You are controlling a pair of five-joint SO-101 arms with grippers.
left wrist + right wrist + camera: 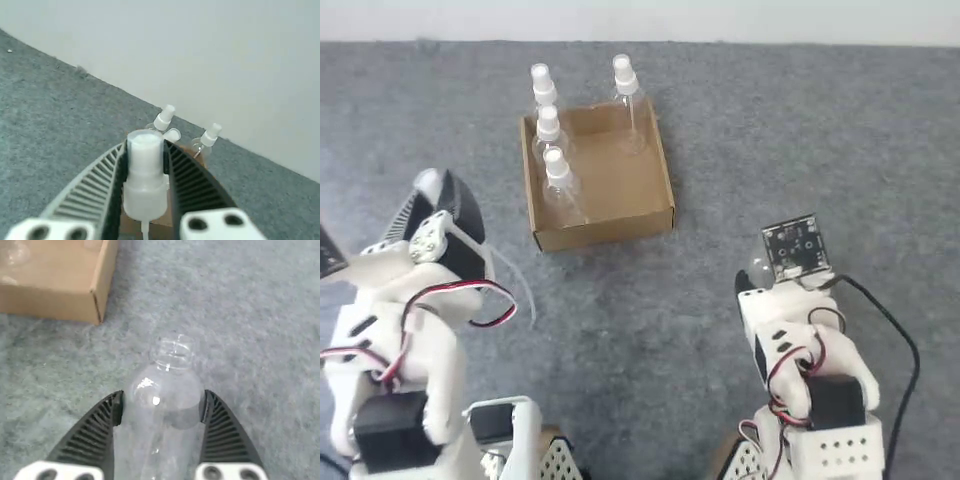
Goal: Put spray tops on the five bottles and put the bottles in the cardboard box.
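Note:
My left gripper (145, 155) is shut on a white spray top (145, 175), held up over the table's left side. The spray top (428, 183) shows there in the high view, with its thin tube (517, 282) trailing toward the table. My right gripper (162, 407) is shut on a clear bottle (165, 400) whose neck is open and bare. This bottle (756, 268) sits at the right, in front of the cardboard box (605, 222). Several capped bottles (556, 170) stand in the box.
Grey carpet (770, 140) covers the table. The box corner (97, 295) lies ahead of the right gripper's bottle. Capped bottles (164, 119) stand beyond the left gripper, before a pale wall. Both arm bases (820, 420) occupy the near edge.

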